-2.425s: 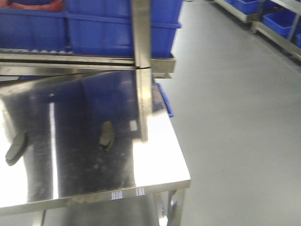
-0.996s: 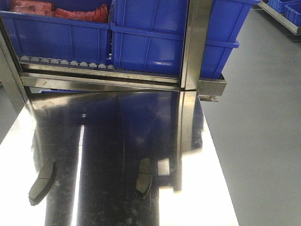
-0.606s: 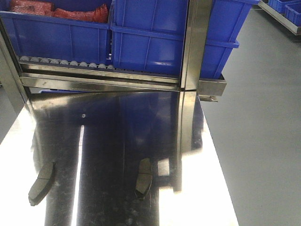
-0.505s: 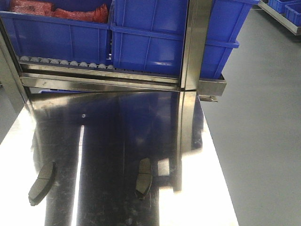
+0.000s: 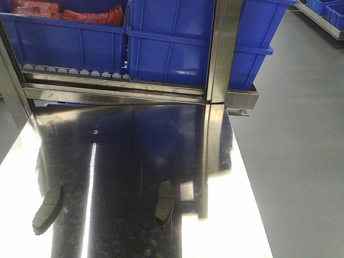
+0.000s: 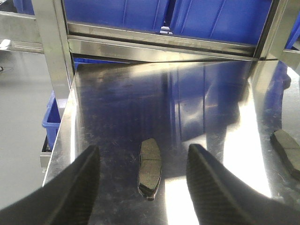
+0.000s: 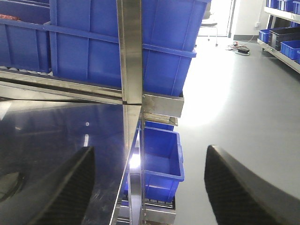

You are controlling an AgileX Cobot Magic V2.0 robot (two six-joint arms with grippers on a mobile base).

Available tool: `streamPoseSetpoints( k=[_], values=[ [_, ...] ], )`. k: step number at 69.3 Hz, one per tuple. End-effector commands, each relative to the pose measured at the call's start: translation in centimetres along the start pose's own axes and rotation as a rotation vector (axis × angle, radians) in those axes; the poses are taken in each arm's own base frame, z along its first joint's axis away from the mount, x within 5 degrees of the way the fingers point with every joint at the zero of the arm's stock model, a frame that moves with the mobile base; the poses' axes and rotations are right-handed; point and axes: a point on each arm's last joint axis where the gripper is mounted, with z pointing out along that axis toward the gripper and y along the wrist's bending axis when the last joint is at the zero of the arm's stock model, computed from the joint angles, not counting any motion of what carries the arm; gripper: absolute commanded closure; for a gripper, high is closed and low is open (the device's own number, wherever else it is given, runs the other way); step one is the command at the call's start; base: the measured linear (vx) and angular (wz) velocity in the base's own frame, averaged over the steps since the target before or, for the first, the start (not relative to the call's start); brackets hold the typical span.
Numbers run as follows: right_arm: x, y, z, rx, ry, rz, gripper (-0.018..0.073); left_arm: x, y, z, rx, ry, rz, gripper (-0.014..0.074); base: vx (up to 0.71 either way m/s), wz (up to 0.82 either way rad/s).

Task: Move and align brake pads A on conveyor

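Two brake pads A lie flat on the mirror-shiny steel tabletop (image 5: 226, 226): the left pad (image 5: 47, 209) near the left edge and the right pad (image 5: 164, 201) near the middle. In the left wrist view my left gripper (image 6: 143, 187) is open, above the table, with the left pad (image 6: 150, 168) lying lengthwise between and just ahead of its fingers (image 6: 75, 187). The right pad (image 6: 287, 150) shows at that view's right edge. My right gripper (image 7: 150, 187) is open and empty over the table's right edge. The conveyor is out of view, and neither gripper shows in the front view.
A roller rack with blue bins (image 5: 166, 48) stands along the table's back, with a steel upright post (image 5: 220, 54) at its right. One bin holds red items (image 5: 64, 13). A blue bin (image 7: 161, 159) sits below the table's right edge. Grey floor (image 5: 301, 161) lies to the right.
The front view swung from a tilted, right-shifted look at the table to a straight one. Over the last second both pads lie still and nothing has visibly moved.
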Motion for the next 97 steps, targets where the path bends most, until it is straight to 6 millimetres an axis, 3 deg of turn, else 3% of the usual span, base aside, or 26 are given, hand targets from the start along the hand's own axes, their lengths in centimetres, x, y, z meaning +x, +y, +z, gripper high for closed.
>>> streamPoseSetpoints(
  k=[1,11,19,36,57,78,97],
  values=[
    [-1.5,-0.1,-0.1,0.012,-0.089,-0.007,0.0075,-1.4,-0.1,-0.3,0.013,-0.088,-0.032,0.0207,0.00,0.00],
    [-1.5,-0.1,-0.1,0.012,-0.089,-0.007,0.0075,-1.7,-0.1,0.0,0.004,-0.057,-0.062,0.0208,0.00,0.00],
    [-1.5,-0.1,-0.1,0.012,-0.089,-0.007,0.0075,-2.5,0.0,1.6,-0.001,0.063,-0.100,0.0210,0.00,0.00],
    [-1.5,-0.1,-0.1,0.012,-0.089,-0.007,0.0075,-4.8,0.2,8.0,-0.023,0.374,-0.107,0.0210,0.00,0.00],
    [-1.5,-0.1,-0.1,0.012,-0.089,-0.007,0.0075,-6.9,0.5,15.4,0.003,0.621,-0.016,0.0210,0.00,0.00],
    [-1.5,-0.1,-0.1,0.012,-0.089,-0.007,0.0075,-5.1,0.4,21.1,0.068,0.776,0.009,0.0179,0.00,0.00],
    [-1.5,-0.1,-0.1,0.012,-0.089,-0.007,0.0075,-2.8,0.2,23.6,0.097,0.862,-0.004,0.0088,0.00,0.00]
  ],
)
